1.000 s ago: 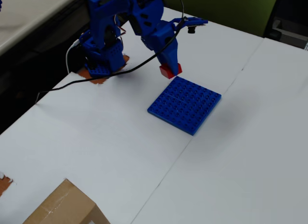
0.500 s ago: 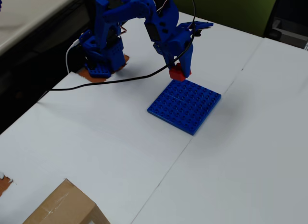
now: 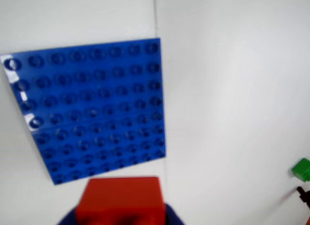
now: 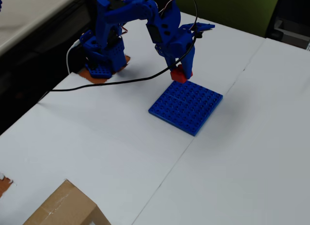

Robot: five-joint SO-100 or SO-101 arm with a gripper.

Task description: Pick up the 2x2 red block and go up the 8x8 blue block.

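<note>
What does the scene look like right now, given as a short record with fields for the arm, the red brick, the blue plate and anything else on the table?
arm: blue robot arm, base at the table's far left in the overhead view
gripper: gripper shut on the brick
brick: small red plastic stud brick, held above the table, by the plate's edge
plate: flat square blue studded baseplate, lying bare on the white table
other: cardboard box at the near edge; small green object at the wrist view's right edge
</note>
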